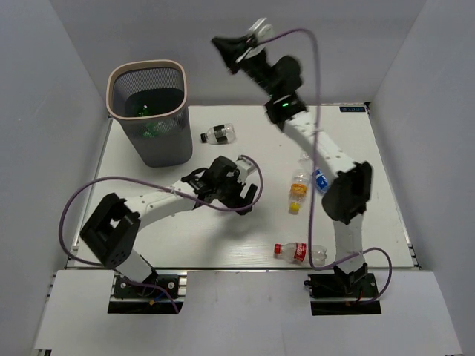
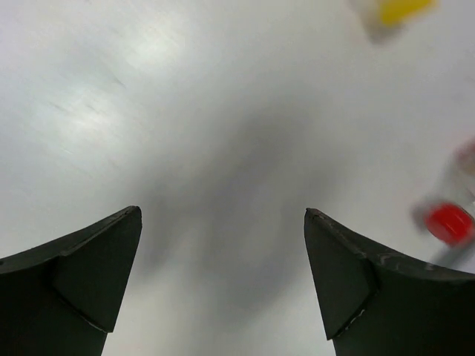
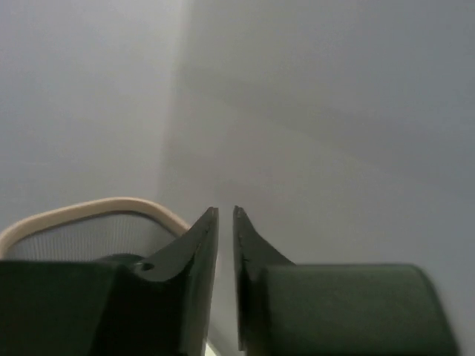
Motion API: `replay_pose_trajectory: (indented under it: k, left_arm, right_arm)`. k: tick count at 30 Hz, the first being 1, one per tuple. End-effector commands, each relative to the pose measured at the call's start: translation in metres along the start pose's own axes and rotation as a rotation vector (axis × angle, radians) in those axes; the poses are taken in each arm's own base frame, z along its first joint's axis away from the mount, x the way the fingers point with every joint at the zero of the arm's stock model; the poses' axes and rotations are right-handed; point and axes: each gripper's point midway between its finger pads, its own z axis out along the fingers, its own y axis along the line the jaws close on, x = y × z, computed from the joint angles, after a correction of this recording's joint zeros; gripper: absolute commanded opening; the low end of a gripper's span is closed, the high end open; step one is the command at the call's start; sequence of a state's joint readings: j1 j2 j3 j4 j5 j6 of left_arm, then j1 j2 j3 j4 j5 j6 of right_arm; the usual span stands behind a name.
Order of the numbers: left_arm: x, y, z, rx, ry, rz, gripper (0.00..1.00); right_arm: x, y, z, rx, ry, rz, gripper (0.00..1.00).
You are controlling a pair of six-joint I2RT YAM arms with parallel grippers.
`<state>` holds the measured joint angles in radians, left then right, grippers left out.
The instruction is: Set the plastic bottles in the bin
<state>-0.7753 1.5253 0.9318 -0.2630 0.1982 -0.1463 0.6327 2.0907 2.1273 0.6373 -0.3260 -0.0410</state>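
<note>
The mesh bin (image 1: 169, 148) stands at the table's back left, with green bottles (image 1: 143, 111) inside it. Its beige rim shows in the right wrist view (image 3: 89, 210). On the table lie a clear bottle with a black cap (image 1: 217, 134), an orange-labelled bottle (image 1: 298, 190), a blue-labelled bottle (image 1: 320, 179) and a red-labelled bottle (image 1: 299, 252). My left gripper (image 1: 252, 185) is open and empty low over the table's middle (image 2: 223, 211). A blurred red cap (image 2: 450, 223) and a yellow blur (image 2: 401, 9) lie ahead of it. My right gripper (image 1: 217, 43) is raised high, right of the bin, shut and empty (image 3: 226, 210).
Grey walls enclose the table on three sides. A purple cable (image 1: 96, 185) loops off each arm. The black-capped bottle lies just right of the bin.
</note>
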Motion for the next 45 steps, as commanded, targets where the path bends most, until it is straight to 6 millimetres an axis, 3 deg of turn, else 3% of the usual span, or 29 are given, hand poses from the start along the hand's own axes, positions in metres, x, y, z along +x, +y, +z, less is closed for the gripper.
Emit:
replay_pose_trajectory:
  k: [1, 2, 3, 4, 5, 6, 7, 8, 9, 10, 11, 12, 13, 15, 16, 17, 21, 27, 29, 32, 34, 37, 45]
  left_arm:
    - [-0.016, 0.053, 0.005, -0.251, 0.050, 0.108, 1.00]
    - [-0.036, 0.059, 0.006, -0.284, 0.031, 0.156, 1.00]
    - [-0.032, 0.070, 0.018, -0.322, 0.073, 0.181, 1.00]
    - [-0.038, 0.082, 0.020, -0.386, 0.084, 0.210, 1.00]
    - [-0.060, 0.088, 0.020, -0.423, 0.071, 0.261, 1.00]
    - [-0.067, 0.100, 0.021, -0.486, 0.083, 0.286, 1.00]
    - [-0.064, 0.109, 0.033, -0.514, 0.127, 0.314, 1.00]
    - [-0.088, 0.113, 0.033, -0.544, 0.103, 0.353, 1.00]
    - [-0.096, 0.121, 0.035, -0.572, 0.102, 0.370, 1.00]
    - [-0.118, 0.125, 0.033, -0.616, 0.070, 0.387, 1.00]
    - [-0.118, 0.131, 0.041, -0.633, 0.090, 0.409, 1.00]
    - [-0.124, 0.136, 0.041, -0.657, 0.101, 0.451, 1.00]
    - [-0.139, 0.139, 0.040, -0.685, 0.072, 0.465, 1.00]
    - [-0.145, 0.149, 0.043, -0.742, 0.087, 0.518, 1.00]
    - [-0.155, 0.156, 0.041, -0.773, 0.071, 0.516, 1.00]
    - [-0.158, 0.162, 0.038, -0.816, 0.086, 0.535, 1.00]
    - [-0.174, 0.181, 0.032, -0.905, 0.063, 0.550, 1.00]
    - [-0.180, 0.236, 0.026, -0.975, 0.065, 0.477, 1.00]
    - [-0.191, 0.251, 0.021, -0.982, 0.043, 0.452, 1.00]
    - [-0.202, 0.254, 0.028, -0.941, 0.005, 0.440, 1.00]
    - [-0.203, 0.265, 0.027, -0.940, -0.006, 0.416, 1.00]
    - [-0.197, 0.273, 0.039, -0.893, 0.000, 0.403, 1.00]
    - [-0.200, 0.275, 0.065, -0.709, -0.048, 0.411, 1.00]
  right_arm:
    - [-0.014, -0.096, -0.066, 0.233, 0.265, 0.040, 0.24]
    - [-0.016, -0.123, -0.089, 0.285, 0.325, -0.002, 0.68]
    - [-0.004, -0.130, -0.113, 0.317, 0.445, 0.014, 0.79]
    - [0.021, -0.131, -0.143, 0.314, 0.603, 0.008, 0.85]
    - [0.017, -0.152, -0.172, 0.352, 0.668, -0.016, 0.89]
    - [0.045, -0.142, -0.212, 0.310, 0.821, -0.011, 0.89]
    - [0.054, -0.128, -0.234, 0.270, 0.890, 0.039, 0.89]
    - [0.059, -0.133, -0.280, 0.302, 0.956, 0.068, 0.86]
    - [0.069, -0.114, -0.313, 0.258, 1.020, 0.071, 0.76]
    - [0.065, -0.110, -0.327, 0.236, 1.006, 0.084, 0.64]
    - [0.070, -0.094, -0.356, 0.233, 1.032, 0.104, 0.48]
    - [0.056, -0.085, -0.364, 0.208, 1.017, 0.067, 0.11]
    - [0.085, -0.059, -0.400, 0.187, 1.092, 0.139, 0.00]
    - [0.069, -0.041, -0.409, 0.154, 1.068, 0.135, 0.00]
    - [0.085, -0.024, -0.432, 0.143, 1.115, 0.188, 0.02]
    - [0.077, -0.021, -0.433, 0.149, 1.097, 0.179, 0.05]
    - [0.083, -0.005, -0.450, 0.166, 1.116, 0.254, 0.08]
    - [0.085, 0.005, -0.453, 0.159, 1.123, 0.333, 0.10]
    - [0.088, 0.009, -0.455, 0.152, 1.139, 0.362, 0.12]
    - [0.091, 0.014, -0.457, 0.141, 1.157, 0.404, 0.13]
    - [0.089, 0.015, -0.456, 0.138, 1.158, 0.417, 0.15]
    - [0.088, 0.012, -0.454, 0.141, 1.157, 0.417, 0.19]
    - [0.086, 0.007, -0.448, 0.150, 1.147, 0.416, 0.20]
